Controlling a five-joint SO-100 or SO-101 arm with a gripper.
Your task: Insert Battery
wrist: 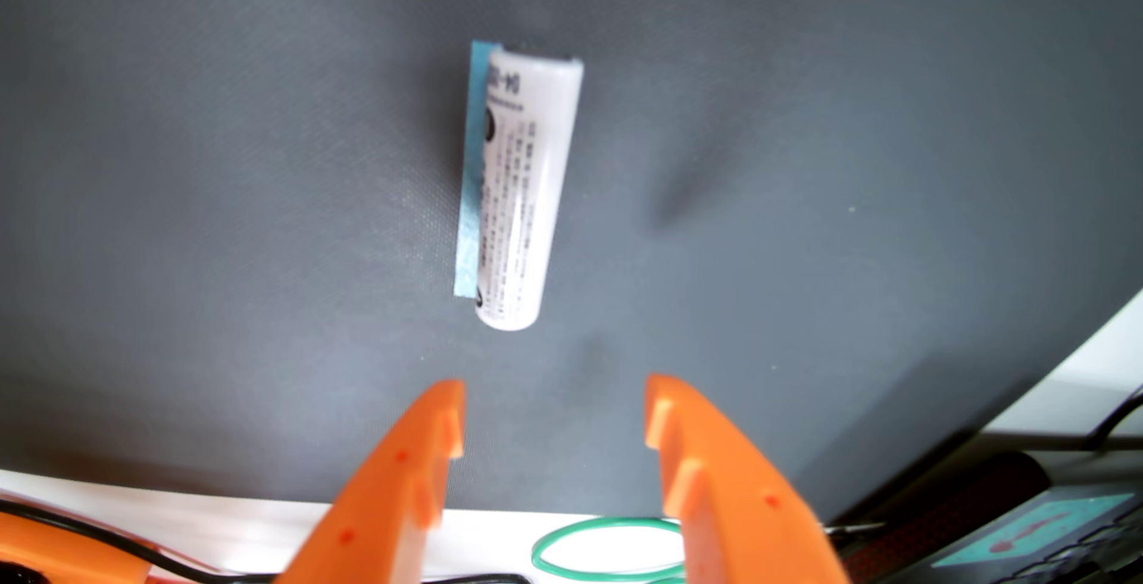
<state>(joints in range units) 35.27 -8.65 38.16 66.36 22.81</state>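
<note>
In the wrist view, the orange claw (555, 414) is seen spread wide, with nothing held between its fingers. The white battery (527, 188) is laid on the dark mat (247, 219), just above the claw's tips and apart from them, lengthwise along the claw's axis. A blue tape strip (471, 182) is seen touching the battery's left side. A green wire loop (609, 550) is seen below the mat, between the fingers.

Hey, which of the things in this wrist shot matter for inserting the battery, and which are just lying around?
For the job:
white battery, lying on the grey mat
orange claw, open, short of the battery
blue tape strip along the battery's side, maybe a placement mark

Lying about:
green rubber band
black cable
</note>
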